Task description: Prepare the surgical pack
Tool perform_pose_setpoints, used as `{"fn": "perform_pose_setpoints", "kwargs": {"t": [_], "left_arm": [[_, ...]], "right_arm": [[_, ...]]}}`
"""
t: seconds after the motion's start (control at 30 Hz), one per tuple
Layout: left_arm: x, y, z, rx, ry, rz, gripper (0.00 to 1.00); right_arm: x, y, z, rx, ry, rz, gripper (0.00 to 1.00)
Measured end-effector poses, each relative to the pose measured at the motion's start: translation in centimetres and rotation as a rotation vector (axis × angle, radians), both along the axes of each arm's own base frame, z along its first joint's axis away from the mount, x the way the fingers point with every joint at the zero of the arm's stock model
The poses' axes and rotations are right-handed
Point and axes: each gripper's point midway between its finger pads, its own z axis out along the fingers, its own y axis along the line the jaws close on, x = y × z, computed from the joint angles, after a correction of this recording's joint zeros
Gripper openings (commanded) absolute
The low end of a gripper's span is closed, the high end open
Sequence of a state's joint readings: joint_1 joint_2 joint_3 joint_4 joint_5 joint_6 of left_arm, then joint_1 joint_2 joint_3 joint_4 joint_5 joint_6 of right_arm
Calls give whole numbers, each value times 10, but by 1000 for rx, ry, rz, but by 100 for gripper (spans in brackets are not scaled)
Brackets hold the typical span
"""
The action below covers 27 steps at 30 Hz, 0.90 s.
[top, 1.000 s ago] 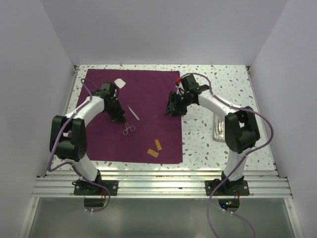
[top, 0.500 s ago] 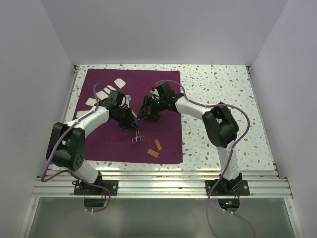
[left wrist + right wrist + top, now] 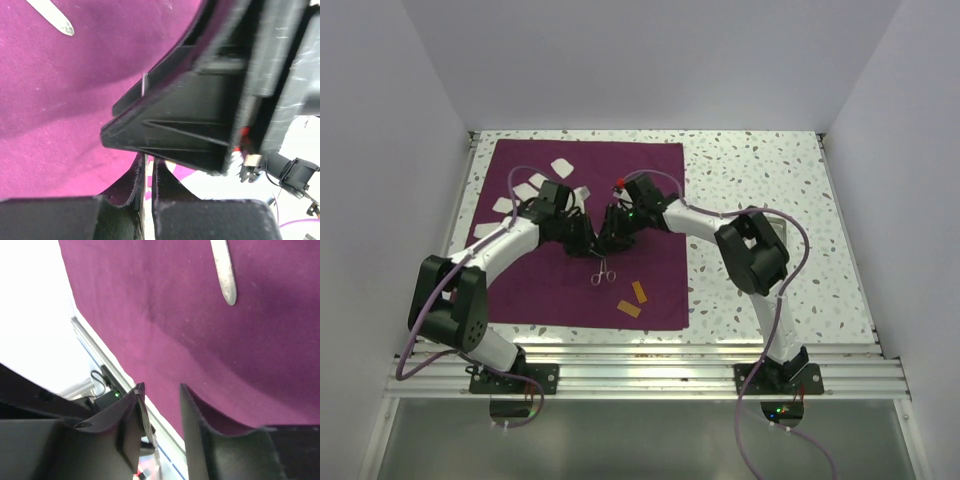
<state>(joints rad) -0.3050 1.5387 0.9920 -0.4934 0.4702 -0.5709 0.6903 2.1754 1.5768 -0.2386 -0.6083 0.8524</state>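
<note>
Notes surgical pack [image 3: 535, 290] spread flat over left part of table [image 3: 770, 170]. Records left gripper [image 3: 582, 239] pinched tight and right gripper [image 3: 605, 240] partly parted, meeting nose to nose over the cloth's middle.

Forceps [image 3: 603, 271] are held by the left gripper above the surgical pack [image 3: 640, 170], left of strips [image 3: 634, 298].

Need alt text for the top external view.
A robot's left hand and right hand nearly meet over the middle of a purple fabric sheet spread flat on a speckled table. The left hand holds small forceps, and two orange strips and white patches lie on the sheet.
</note>
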Motion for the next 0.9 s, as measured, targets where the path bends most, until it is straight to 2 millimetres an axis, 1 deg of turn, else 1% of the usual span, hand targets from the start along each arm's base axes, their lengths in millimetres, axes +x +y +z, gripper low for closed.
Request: {"fn": "perform_pose_setpoints", "kwargs": {"t": [0.03,0.07,0.1,0.13,0.17,0.23,0.3,0.37,0.4,0.43,0.47,0.5,0.6,0.63,0.67,0.73,0.77,0.83,0.9], "left_arm": [[-1,0,0,-2,2,-3,0],[-3,-1,-1,-4,5,-6,0],[-4,-1,-2,-4,9,-7,0],[-4,-2,-1,-7,9,-10,10],[-4,-2,-1,-10,9,-12,34],[0,-4,2,-15,-5,-16,53],[5,-3,4,-20,-8,-6,58],[16,0,6,-23,-12,23,60],[22,4,5,-18,-13,41,61],[30,7,5,-12,-13,61,61],[38,10,4,1,-14,79,61],[47,13,3,20,-8,104,60],[76,21,-3,79,-4,174,60],[83,23,-7,100,8,196,63],[89,26,-11,121,17,212,64],[95,30,-17,155,40,243,65],[97,33,-21,175,53,258,66],[98,38,-27,216,78,281,66],[102,44,-30,253,95,307,67]], "right_arm": [[-2,1,-2,1,6,9,4],[-3,3,-2,8,13,17,0],[-4,3,0,9,17,20,0],[-4,2,0,-6,19,16,0],[-3,1,2,-18,9,24,0],[1,-6,2,-56,-14,29,0],[10,-25,-2,-138,-41,23,0],[18,-54,-6,-236,-60,11,0],[23,-74,-6,-289,-65,0,0],[30,-103,-4,-360,-70,-24,0],[34,-123,-1,-403,-72,-43,0],[41,-150,6,-454,-81,-75,0],[58,-239,33,-620,-116,-201,0],[62,-276,46,-696,-137,-259,0],[63,-304,56,-759,-151,-304,0],[57,-347,74,-885,-173,-358,0],[53,-363,78,-927,-169,-380,0],[46,-389,83,-1026,-161,-401,0],[39,-409,76,-1112,-134,-403,0]]}}
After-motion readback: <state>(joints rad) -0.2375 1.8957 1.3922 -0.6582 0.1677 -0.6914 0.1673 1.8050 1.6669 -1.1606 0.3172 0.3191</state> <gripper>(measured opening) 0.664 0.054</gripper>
